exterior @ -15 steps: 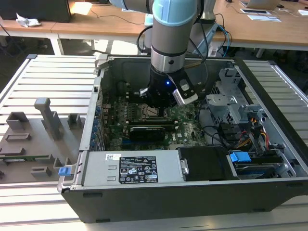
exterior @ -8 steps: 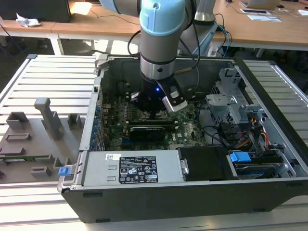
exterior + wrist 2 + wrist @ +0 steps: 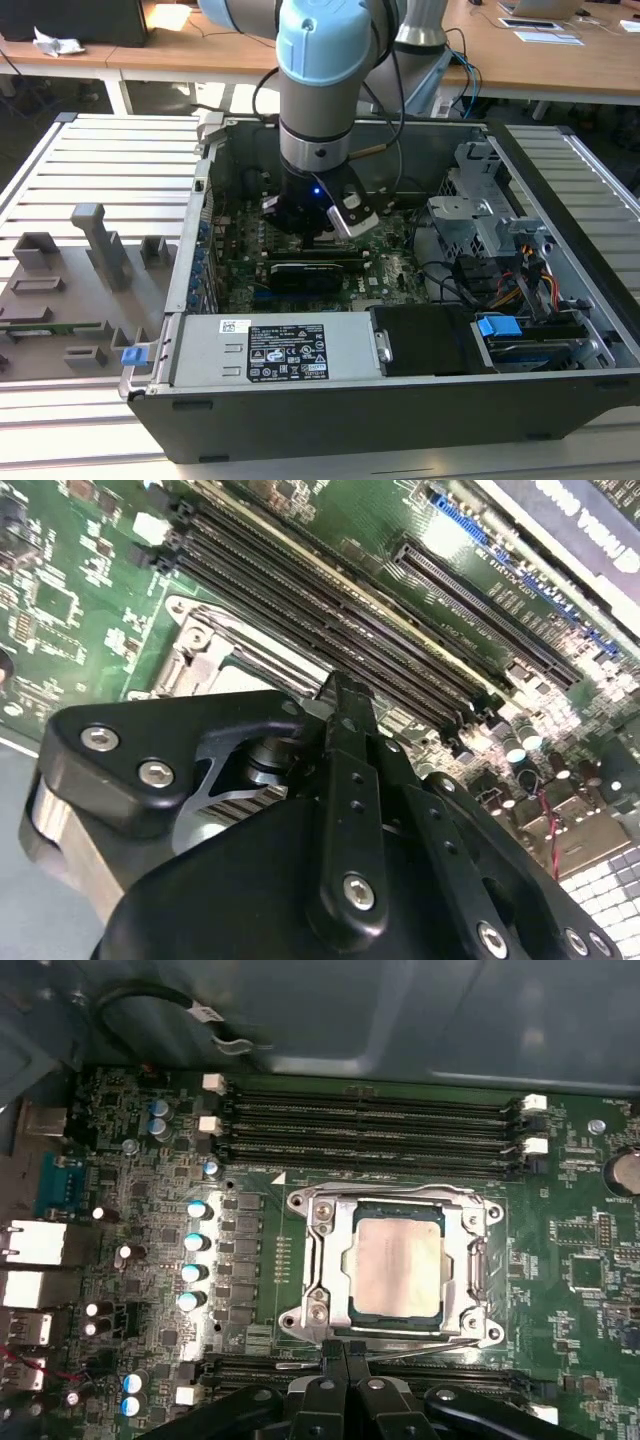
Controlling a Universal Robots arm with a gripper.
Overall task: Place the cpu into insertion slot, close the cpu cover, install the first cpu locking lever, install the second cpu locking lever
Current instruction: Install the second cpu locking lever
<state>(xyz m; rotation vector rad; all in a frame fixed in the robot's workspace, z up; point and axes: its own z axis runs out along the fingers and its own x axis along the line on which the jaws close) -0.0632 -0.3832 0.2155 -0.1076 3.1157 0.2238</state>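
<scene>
I see the arm [image 3: 315, 60] reaching down into the open computer case [image 3: 560, 330], its wrist low over the motherboard [image 3: 390, 270] near the middle of the case in the exterior view. The case sits on a slatted table [image 3: 110, 160]; grey fixture blocks [image 3: 100, 245] stand on the table toward the exterior view's left.

In the first wrist view the cpu [image 3: 397, 1265] lies flat in the insertion slot [image 3: 398, 1218], its dull silver top facing up and its edges square to the socket. The cpu cover [image 3: 470, 1260] is down around it, the metal frame lying flat with the chip showing through the window. A thin locking lever [image 3: 400, 1345] runs along the socket edge nearest the tool. I cannot tell whether it is latched.

The tool [image 3: 345, 1355] sits just beside that near edge of the socket, its two fingertips pressed together with no gap between them and nothing held. In the second wrist view the tool [image 3: 345, 695] is over the socket's metal frame [image 3: 200, 650], beside the long black memory slots [image 3: 330, 610]. I cannot tell whether the tip touches the lever or the frame.

Four memory slots [image 3: 370, 1125] run parallel on the far side of the socket in the first wrist view.
</scene>
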